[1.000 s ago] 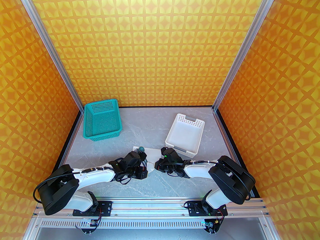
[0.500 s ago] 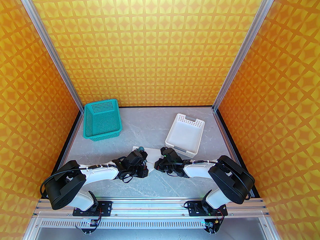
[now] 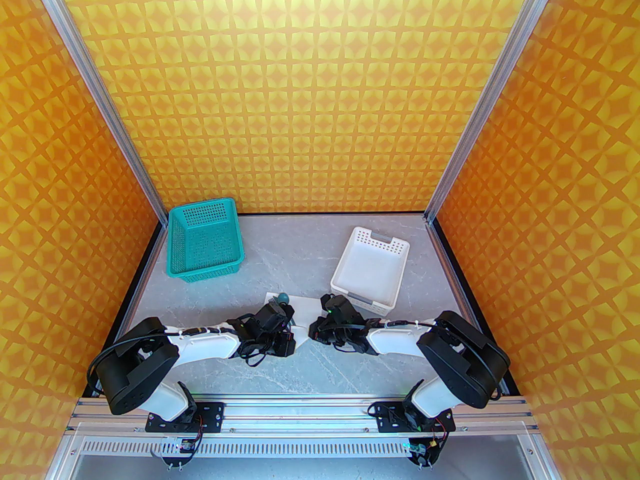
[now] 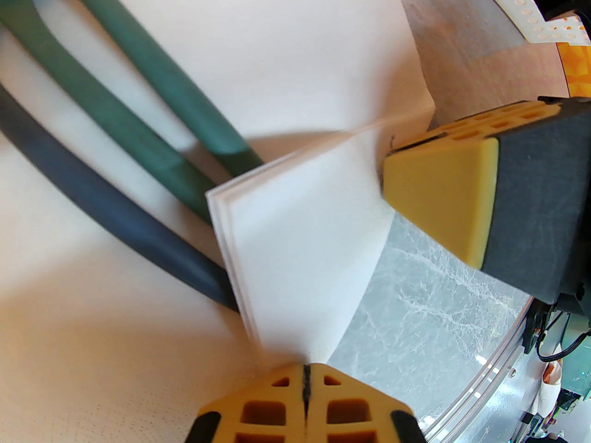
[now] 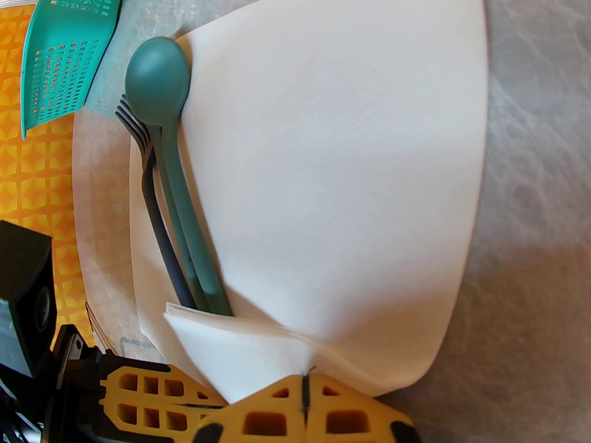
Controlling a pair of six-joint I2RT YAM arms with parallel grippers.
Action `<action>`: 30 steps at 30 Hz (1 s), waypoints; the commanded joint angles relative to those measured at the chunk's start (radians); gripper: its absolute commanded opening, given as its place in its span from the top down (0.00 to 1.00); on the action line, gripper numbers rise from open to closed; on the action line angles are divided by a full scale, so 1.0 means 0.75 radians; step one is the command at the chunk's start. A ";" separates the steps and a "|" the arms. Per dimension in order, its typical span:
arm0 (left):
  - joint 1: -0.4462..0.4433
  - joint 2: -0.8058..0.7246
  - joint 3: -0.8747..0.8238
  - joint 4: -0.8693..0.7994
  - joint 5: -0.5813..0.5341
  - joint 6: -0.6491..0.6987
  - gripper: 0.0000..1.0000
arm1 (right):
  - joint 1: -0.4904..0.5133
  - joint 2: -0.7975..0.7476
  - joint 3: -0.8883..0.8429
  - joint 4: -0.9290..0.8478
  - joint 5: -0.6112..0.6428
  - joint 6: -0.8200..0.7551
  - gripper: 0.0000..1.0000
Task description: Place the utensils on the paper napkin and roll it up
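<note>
The white paper napkin lies on the table between both grippers, its near corner folded up over the utensil handles. The teal spoon, the fork and a third, teal handle lie side by side along the napkin's left part. My left gripper is shut on the folded corner. Just right of it, my right gripper is shut on the napkin's near edge. The handle ends are hidden under the fold.
A teal perforated basket stands at the back left and a white perforated tray at the back right, close behind the right gripper. The bare table lies under the napkin's left edge.
The left arm's elbow has swung to the right and its gripper has shifted slightly, drawing the napkin's near corner in over the handles. The right arm has stayed put.
</note>
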 commanded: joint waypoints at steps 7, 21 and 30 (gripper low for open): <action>0.011 0.030 0.005 -0.064 -0.025 0.026 1.00 | 0.012 -0.229 -0.017 -0.112 0.042 -0.097 1.00; 0.010 0.030 0.003 -0.069 -0.029 0.024 1.00 | 0.114 -0.076 0.031 0.001 0.036 -0.081 1.00; 0.010 0.024 0.001 -0.082 -0.036 0.023 1.00 | 0.114 -0.025 0.047 0.009 0.036 -0.083 1.00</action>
